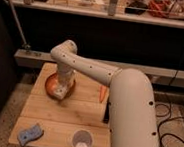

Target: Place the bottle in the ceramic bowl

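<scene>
The ceramic bowl [52, 86], shallow, round and orange-brown, sits at the far left of the wooden table [60, 115]. My gripper [61, 88] reaches straight down into the bowl from the white arm [86, 65]. A pale object, probably the bottle [59, 91], shows inside the bowl under the gripper; I cannot tell if it is held.
A pale translucent cup [81, 141] with a white bottom stands at the table's front edge. A blue-grey sponge [30, 134] lies at the front left. An orange carrot-like object [102, 93] lies at the right, next to my arm. A shelf rail runs behind the table.
</scene>
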Action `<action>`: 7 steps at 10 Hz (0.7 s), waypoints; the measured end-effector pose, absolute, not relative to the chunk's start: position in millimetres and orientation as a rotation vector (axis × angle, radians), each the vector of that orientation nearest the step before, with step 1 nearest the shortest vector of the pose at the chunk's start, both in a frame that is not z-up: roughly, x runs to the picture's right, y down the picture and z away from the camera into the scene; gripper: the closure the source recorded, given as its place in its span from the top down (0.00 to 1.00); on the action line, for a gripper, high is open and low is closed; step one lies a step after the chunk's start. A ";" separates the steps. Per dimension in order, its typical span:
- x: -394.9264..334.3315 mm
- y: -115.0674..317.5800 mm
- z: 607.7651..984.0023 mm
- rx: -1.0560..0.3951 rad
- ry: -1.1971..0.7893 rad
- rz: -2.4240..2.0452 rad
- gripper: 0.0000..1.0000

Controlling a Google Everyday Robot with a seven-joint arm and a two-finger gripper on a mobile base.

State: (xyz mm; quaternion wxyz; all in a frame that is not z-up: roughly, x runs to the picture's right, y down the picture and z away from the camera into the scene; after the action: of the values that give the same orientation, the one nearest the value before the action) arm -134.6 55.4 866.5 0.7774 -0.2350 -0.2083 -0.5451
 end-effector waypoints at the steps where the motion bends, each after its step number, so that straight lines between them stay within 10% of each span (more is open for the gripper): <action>1: -134.7 55.5 866.4 -0.508 -0.451 -1.180 0.27; 7: -135.2 56.3 866.8 -0.508 -0.450 -1.188 0.27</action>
State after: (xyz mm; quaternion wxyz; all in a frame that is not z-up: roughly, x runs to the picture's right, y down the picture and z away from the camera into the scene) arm -135.2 56.3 866.8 0.7750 -0.2345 -0.2078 -0.5489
